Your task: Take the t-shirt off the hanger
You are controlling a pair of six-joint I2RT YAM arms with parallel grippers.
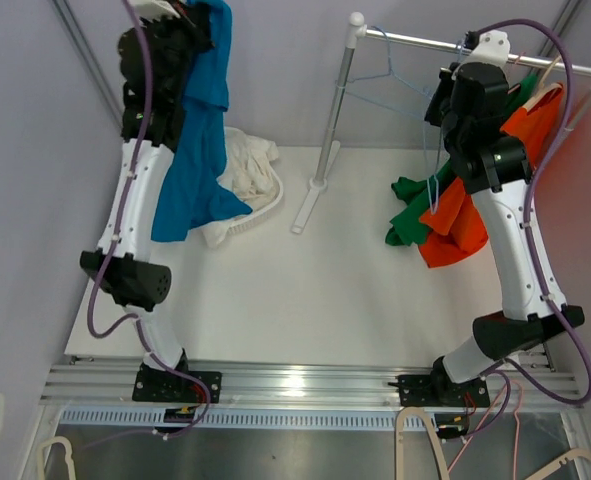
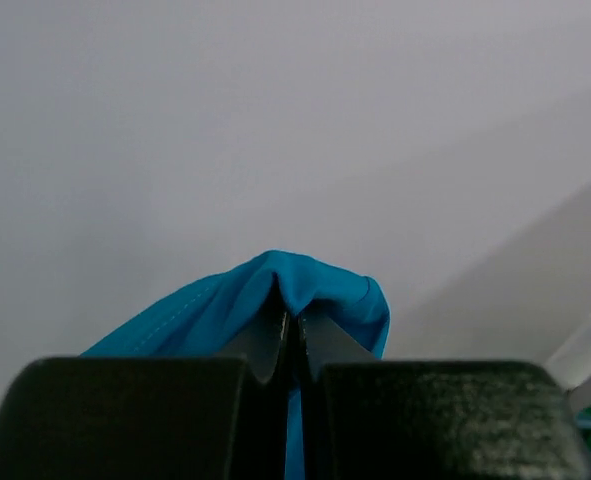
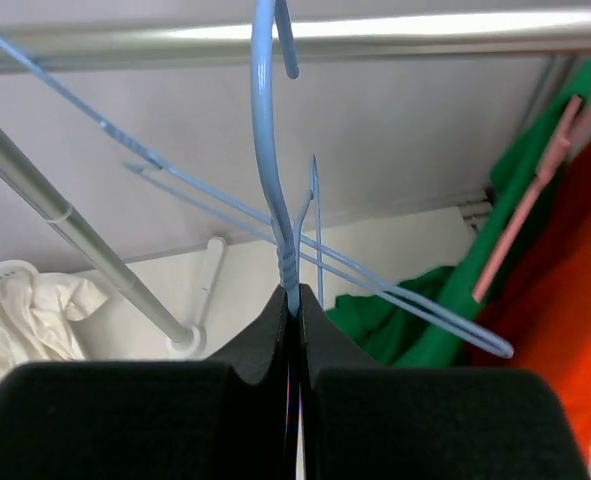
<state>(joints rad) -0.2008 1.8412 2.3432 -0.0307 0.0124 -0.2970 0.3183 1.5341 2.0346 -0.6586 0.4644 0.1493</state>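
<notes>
The blue t-shirt (image 1: 200, 150) hangs free from my left gripper (image 1: 190, 18), which is raised high at the far left and shut on a fold of it (image 2: 320, 290); the jaws (image 2: 295, 325) pinch the cloth. The light blue wire hanger (image 1: 400, 80) is bare and its hook is free in front of the metal rail (image 1: 425, 42). My right gripper (image 1: 443, 92) is shut on the hanger's twisted neck (image 3: 289, 265), just under the rail (image 3: 395, 35), fingertips (image 3: 295, 305) pressed together around the wire.
A white basket (image 1: 265, 205) with white clothes (image 1: 247, 165) sits under the blue t-shirt. The rack's post (image 1: 333, 110) and foot stand at mid-table. A green shirt (image 1: 410, 215) and an orange shirt (image 1: 455, 225) hang at the right on other hangers.
</notes>
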